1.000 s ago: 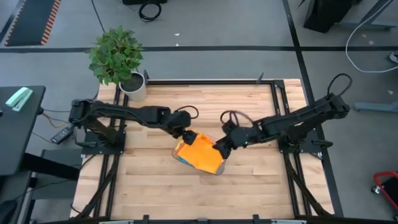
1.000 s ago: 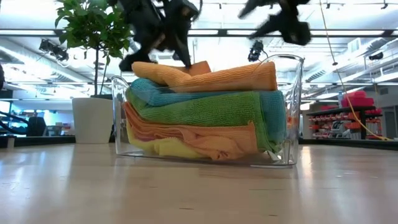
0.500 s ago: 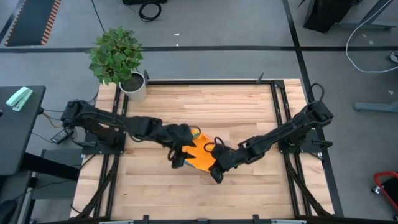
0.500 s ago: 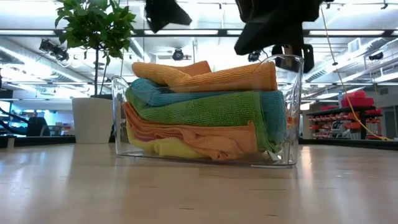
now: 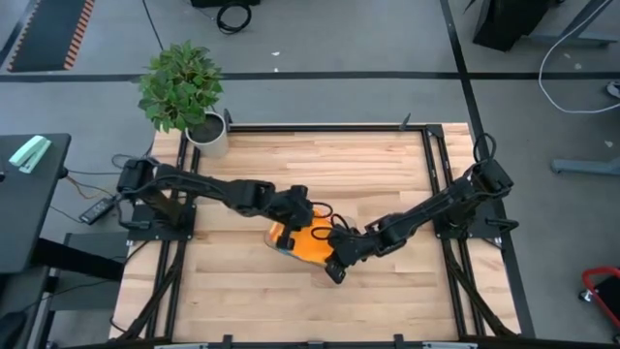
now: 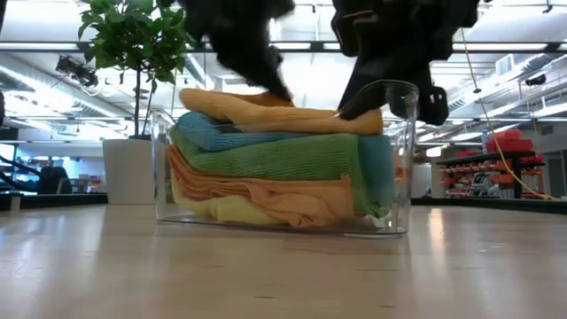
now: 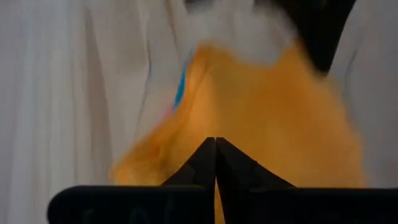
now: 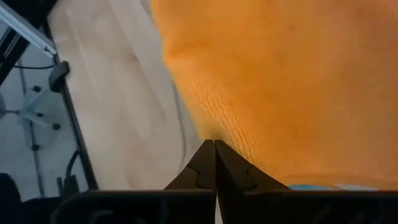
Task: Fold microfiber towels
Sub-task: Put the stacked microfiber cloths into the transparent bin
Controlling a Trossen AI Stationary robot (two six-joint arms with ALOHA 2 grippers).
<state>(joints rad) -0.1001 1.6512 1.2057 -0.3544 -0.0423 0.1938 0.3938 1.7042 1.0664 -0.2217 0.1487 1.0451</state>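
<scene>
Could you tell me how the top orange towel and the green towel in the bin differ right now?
The top orange towel lies uppermost, above the rim of the clear bin; the green towel sits lower, between other cloths. Both grippers, left gripper and right gripper, are shut at the orange towel's edges; neither touches the green towel. The orange towel shows from above; the green one is covered there. Both are folded, soft and lie flat in the stack.
</scene>
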